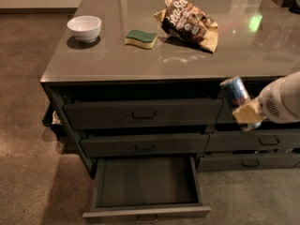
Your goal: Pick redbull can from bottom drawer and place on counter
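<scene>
Glossy grey-brown counter (117, 60) fills the top of the shot, sitting on a dark drawer cabinet (61, 102) over a brown floor (23, 125). Up on the counter we have a white bowl (84, 28) at the left, a green-and-yellow sponge (140, 38) just to its right, and a crumpled brown snack bag (190, 22) further right again, all apart from one another. A green glint of light (254, 22) sits on the shiny surface towards the far right.

Down low, the bottom drawer (145, 213) is pulled right out towards the camera, its dark floor in full view and a small pull handle at the middle of its front.

And over on the right, the action: the white arm (283, 102) shows at the frame edge, and the jaws are clamped on the redbull can (236, 92), a tan pad (244, 114) pressed against its lower half. The can is up in the air, tilted a little, in front of the cabinet face at the right side, its shiny top about level with the counter's front edge. It is well clear of the open drawer and not on the counter.
</scene>
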